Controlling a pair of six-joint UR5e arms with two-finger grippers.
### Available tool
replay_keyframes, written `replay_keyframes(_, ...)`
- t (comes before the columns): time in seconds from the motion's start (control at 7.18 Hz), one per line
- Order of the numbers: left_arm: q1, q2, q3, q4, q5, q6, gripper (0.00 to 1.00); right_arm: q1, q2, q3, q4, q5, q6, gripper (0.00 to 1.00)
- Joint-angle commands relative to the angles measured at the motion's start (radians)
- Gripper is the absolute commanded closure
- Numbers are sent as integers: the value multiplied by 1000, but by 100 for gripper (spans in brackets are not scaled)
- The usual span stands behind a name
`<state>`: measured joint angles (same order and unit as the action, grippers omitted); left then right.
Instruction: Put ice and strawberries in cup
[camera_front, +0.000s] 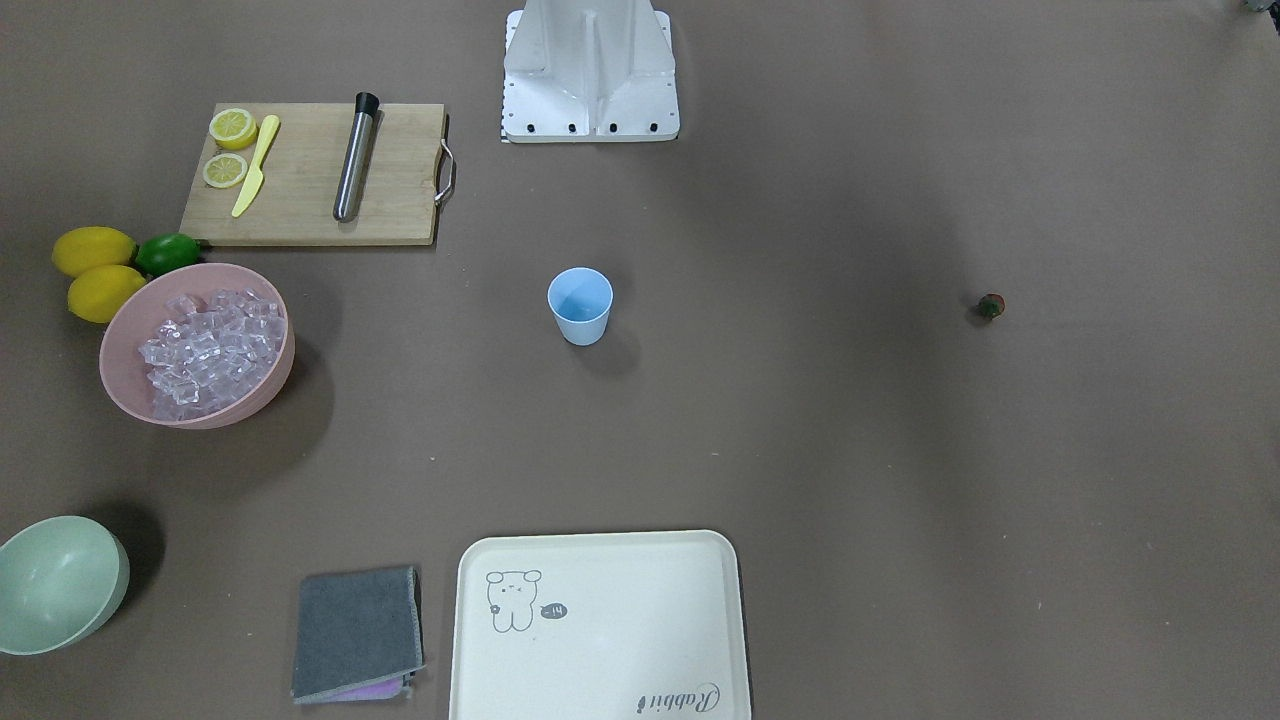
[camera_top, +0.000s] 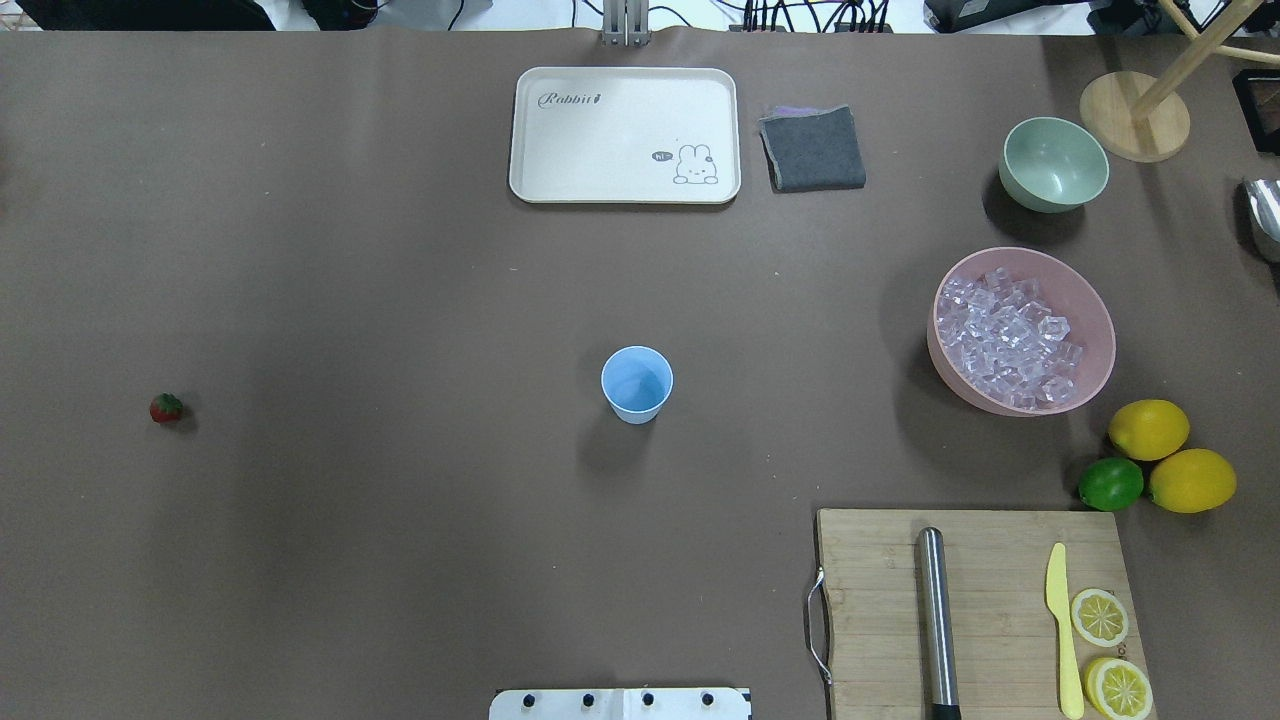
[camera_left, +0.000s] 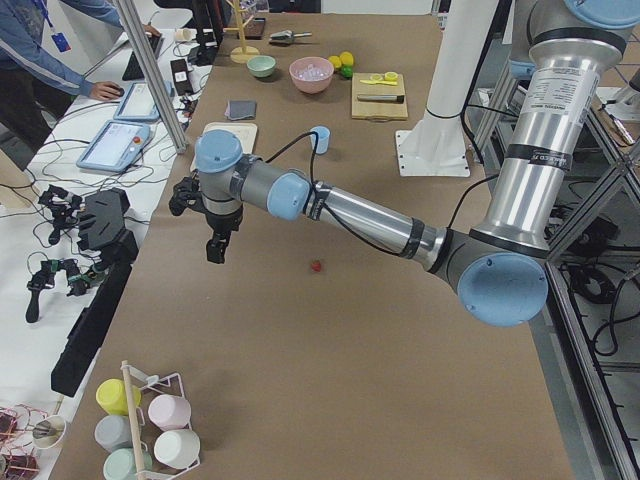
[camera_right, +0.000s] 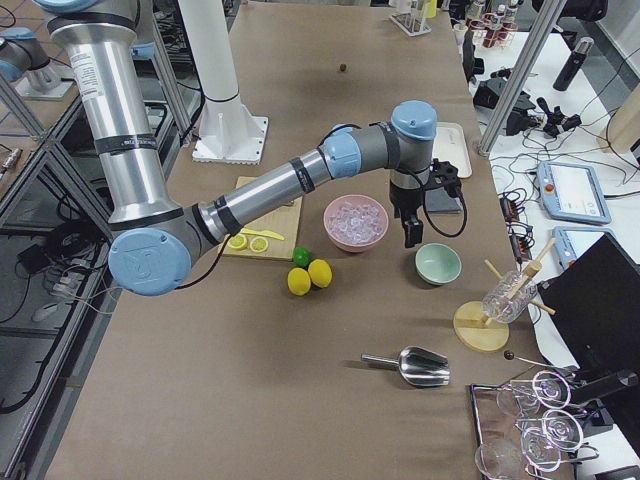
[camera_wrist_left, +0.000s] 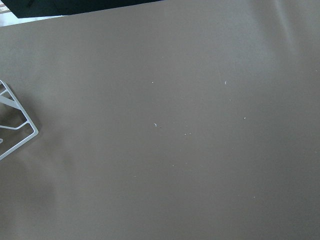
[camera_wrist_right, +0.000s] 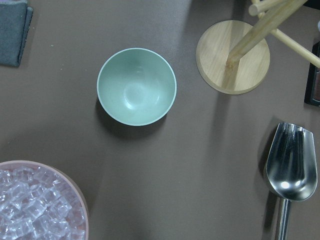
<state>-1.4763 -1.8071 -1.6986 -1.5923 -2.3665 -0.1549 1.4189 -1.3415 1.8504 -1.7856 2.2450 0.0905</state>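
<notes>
Brown tabletop (camera_top: 400, 250), shown from several sides: the light-blue cup (camera_top: 637, 384) stands upright near the middle, the single strawberry (camera_top: 166, 408) lies well apart from it on the robot's left side, and the ice (camera_top: 1010, 340) is heaped in a pink bowl (camera_top: 1098, 305) on the robot's right side, near two lemons (camera_top: 1148, 429) and a lime (camera_top: 1110, 484). The left claw (camera_left: 213, 254) hangs over bare tabletop, apart from the strawberry, while the right claw (camera_right: 410, 238) hangs above the gap between the pink bowl and a pale green bowl (camera_right: 438, 263). Both claws appear only in the side views, so whether either is open or closed cannot be told.
</notes>
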Motion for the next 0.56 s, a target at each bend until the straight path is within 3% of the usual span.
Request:
replay_keyframes(0.0,1,-1,0,-1,0,2,2,0,-7,6,-2,-1,0,1)
replay_keyframes(0.42,10,-21,2,-5,7,2,2,0,-13,7,0,-1,0,1)
